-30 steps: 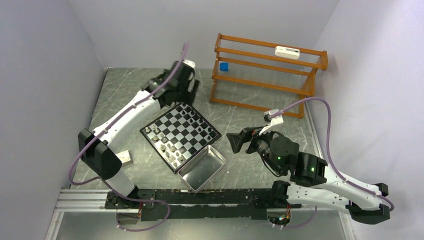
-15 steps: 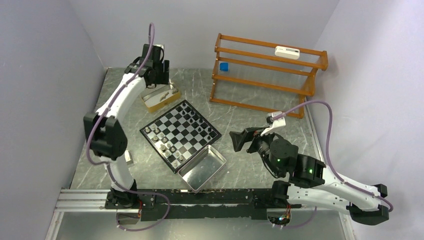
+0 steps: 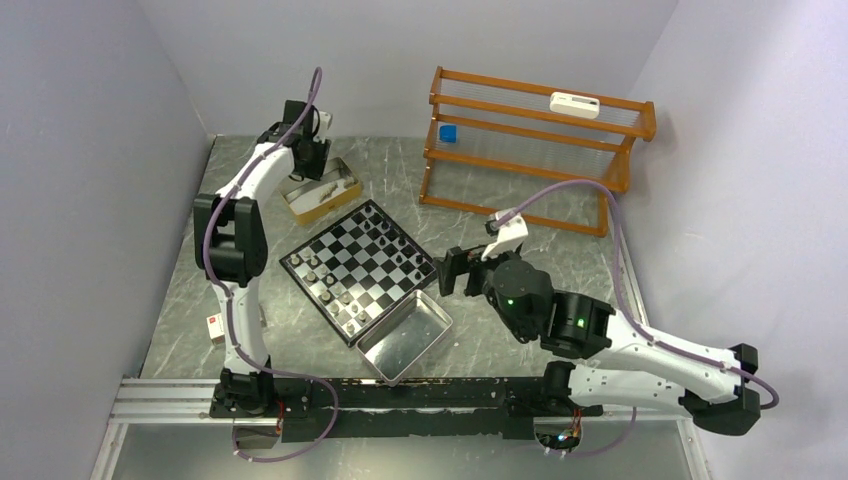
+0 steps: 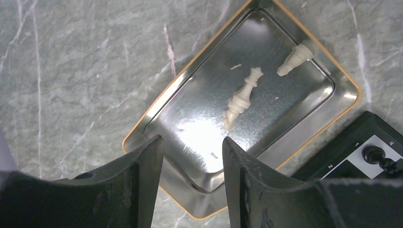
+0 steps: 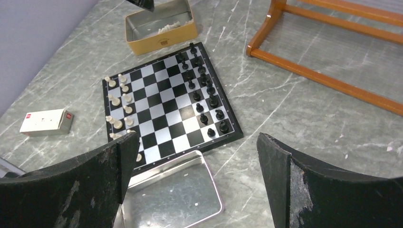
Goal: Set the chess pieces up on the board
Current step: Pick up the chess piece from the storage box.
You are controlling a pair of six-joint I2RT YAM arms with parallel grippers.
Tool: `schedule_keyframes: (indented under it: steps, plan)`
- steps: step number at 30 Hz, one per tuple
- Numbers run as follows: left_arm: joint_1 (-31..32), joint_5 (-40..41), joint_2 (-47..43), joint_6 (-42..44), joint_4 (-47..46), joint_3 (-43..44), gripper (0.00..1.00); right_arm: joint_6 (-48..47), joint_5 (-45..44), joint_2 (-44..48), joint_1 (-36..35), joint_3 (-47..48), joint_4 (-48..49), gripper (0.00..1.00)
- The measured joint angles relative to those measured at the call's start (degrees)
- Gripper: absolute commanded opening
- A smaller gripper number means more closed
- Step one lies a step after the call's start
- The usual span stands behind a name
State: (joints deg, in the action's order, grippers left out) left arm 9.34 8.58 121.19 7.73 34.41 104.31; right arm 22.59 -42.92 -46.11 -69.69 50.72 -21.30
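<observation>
The left gripper (image 4: pixel 191 141) hangs over a shallow gold-coloured tin box (image 4: pixel 199 109) at the far left of the grey marbled table (image 3: pixel 470 225); its two dark fingers (image 4: pixel 142 180) stand partly apart, with the shiny floor of the box showing through the gap and nothing between them. Two cream chess pieces lie on their sides inside the box; a tall slender one (image 4: pixel 241 99) rests near the middle, and a shorter one (image 4: pixel 294 59) lies against the far wall, apart from the first. Neither piece touches the fingers.

The small square black-and-white checkered chessboard (image 3: pixel 360 268) sits at an angle near the middle of the table, one corner just beside the gold-coloured box. Black chess pieces (image 5: pixel 212 101) stand upright in two rows along the edge nearer the wooden rack; more cream chess pieces (image 5: pixel 127 98) stand in two uneven rows along the opposite edge; the squares between the two sets are bare. A shiny rectangular metal tray (image 3: pixel 400 340) lies against the board's near side.

The right gripper (image 3: pixel 455 272) hovers just right of the board with its jaws spread wide and nothing in them; from its wrist view the board shows between the fingers. An orange wooden rack (image 3: pixel 535 150) stands at the far right against the wall; a small blue cube (image 3: pixel 448 133) sits on one shelf and a white oblong device (image 3: pixel 574 104) on the top rail. A small white carton with red marks (image 5: pixel 45 121) lies on the table left of the board.
</observation>
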Motion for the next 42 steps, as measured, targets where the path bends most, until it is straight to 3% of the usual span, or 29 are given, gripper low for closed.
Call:
schedule_keyframes:
  steps: [14,34,42]
  plan:
    - [0.02,-9.33,4.44,2.29,-4.7,-0.85,0.45,-4.15,-0.85,-8.7,0.0,6.03,2.03,0.99]
    - [0.02,-10.08,8.79,3.04,-4.55,-0.85,0.35,-7.15,-1.62,-9.27,-0.02,6.1,4.17,0.99]
    - [0.02,-9.81,10.12,3.48,-4.55,0.44,0.24,-8.52,-2.23,-9.27,0.0,6.1,5.27,0.99]
